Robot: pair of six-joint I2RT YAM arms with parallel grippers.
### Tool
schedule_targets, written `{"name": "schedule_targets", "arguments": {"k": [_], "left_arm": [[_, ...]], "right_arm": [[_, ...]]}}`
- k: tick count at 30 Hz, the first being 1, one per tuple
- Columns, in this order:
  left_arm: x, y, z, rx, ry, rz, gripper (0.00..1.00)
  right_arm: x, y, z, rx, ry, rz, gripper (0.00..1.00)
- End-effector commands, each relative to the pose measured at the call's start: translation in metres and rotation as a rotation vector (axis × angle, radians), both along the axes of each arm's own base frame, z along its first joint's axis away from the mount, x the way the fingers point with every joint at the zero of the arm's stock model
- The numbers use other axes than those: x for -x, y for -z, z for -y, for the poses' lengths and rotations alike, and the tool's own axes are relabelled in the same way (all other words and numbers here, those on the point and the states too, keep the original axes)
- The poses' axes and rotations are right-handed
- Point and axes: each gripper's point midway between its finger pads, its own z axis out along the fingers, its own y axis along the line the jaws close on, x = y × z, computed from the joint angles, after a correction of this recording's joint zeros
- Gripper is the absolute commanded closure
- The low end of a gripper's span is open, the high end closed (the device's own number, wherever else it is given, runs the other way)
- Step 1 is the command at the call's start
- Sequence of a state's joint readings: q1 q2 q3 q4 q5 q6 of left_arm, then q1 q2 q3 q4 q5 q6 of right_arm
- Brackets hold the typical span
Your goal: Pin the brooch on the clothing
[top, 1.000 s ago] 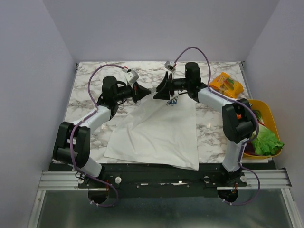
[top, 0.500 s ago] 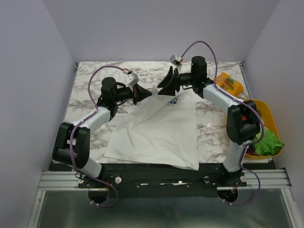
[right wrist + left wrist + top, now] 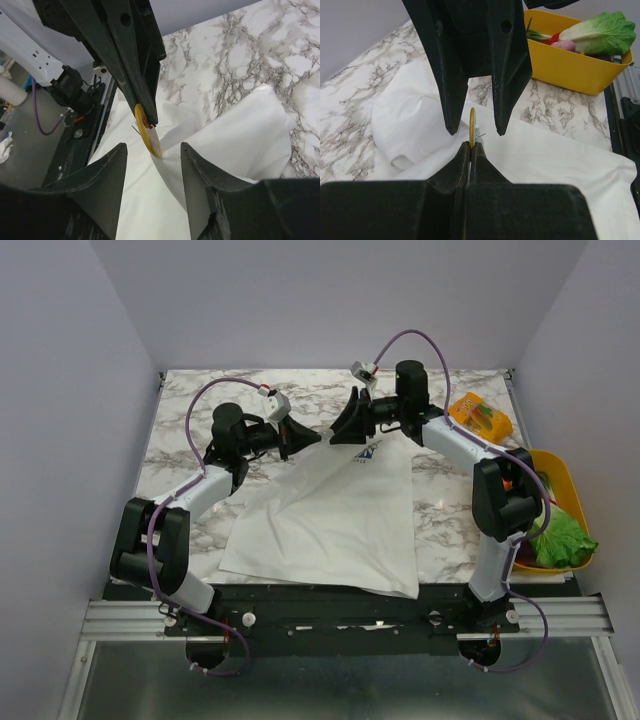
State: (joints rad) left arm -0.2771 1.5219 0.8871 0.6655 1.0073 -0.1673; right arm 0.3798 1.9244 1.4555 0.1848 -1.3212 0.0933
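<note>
Left hand (image 3: 471, 149) clamped shut on edge of tiny gold-yellow disc brooch (image 3: 472, 124), held over rumpled far end of white short-sleeved T-shirt (image 3: 330, 510) on marble table (image 3: 180, 445). Right hand (image 3: 153, 150) spread apart, one finger either side of brooch, no contact discernible. Brooch hidden between both hands in top view; pin barely made out in wrist views, clasp state not determinable.

brooch (image 3: 148, 131) gold-yellow | T-shirt (image 3: 340, 520) white | table (image 3: 452, 508) grey-veined white marble | bin (image 3: 570, 67) yellow
</note>
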Motion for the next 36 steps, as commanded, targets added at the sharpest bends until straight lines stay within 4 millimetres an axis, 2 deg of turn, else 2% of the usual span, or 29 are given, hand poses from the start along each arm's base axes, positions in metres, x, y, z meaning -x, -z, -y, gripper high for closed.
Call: {"name": "schedule_targets", "arguments": {"k": [1, 11, 19, 24, 32, 33, 36], "left_arm": [[0.009, -0.02, 0.002, 0.03, 0.036, 0.06, 1.0], [0.008, -0.019, 0.002, 0.036, 0.037, 0.045, 1.0], [0.009, -0.018, 0.003, 0.036, 0.04, 0.035, 1.0], [0.008, -0.018, 0.002, 0.035, 0.038, 0.033, 1.0], [0.009, -0.017, 0.002, 0.028, 0.031, 0.027, 1.0], [0.009, -0.017, 0.002, 0.027, 0.031, 0.03, 1.0], [0.009, -0.017, 0.002, 0.026, 0.027, 0.031, 1.0]], "right_arm": [[0.003, 0.0, -0.003, 0.0, -0.024, -0.016, 0.48], [0.0, 0.004, -0.017, 0.02, -0.005, -0.034, 0.6], [-0.004, 0.004, -0.019, 0.024, 0.003, -0.045, 0.73], [-0.005, 0.004, -0.019, 0.026, 0.008, -0.051, 0.78], [-0.014, 0.004, -0.021, 0.038, 0.055, -0.069, 0.93], [-0.015, 0.004, -0.022, 0.042, 0.065, -0.08, 0.99], [-0.018, 0.004, -0.023, 0.042, 0.069, -0.093, 0.99]]}}
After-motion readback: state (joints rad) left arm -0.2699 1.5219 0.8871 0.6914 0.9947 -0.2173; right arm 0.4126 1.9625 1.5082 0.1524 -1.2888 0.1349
